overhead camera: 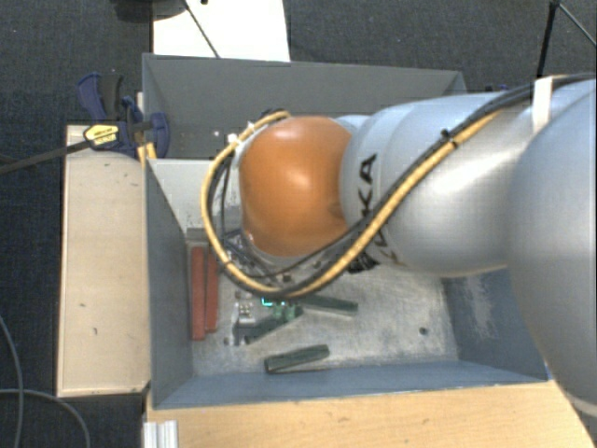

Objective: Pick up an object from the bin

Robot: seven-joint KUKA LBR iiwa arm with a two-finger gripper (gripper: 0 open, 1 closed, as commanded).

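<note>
Here gripper (248,323) low over bin (171,259) floor, left of centre; open or closed, cannot tell, orange cover (291,185) blocks. Just beside it dark green stick (326,303); second stick (297,358) near front; red-brown bar (202,292) left.

On the floor of the grey bin (438,325) we see a reddish-brown bar (202,294) just beside the gripper (247,328) on the view's left. A dark green stick (297,358) lies nearer the front wall, and a second green stick (326,303) sits on the gripper's other side.
</note>
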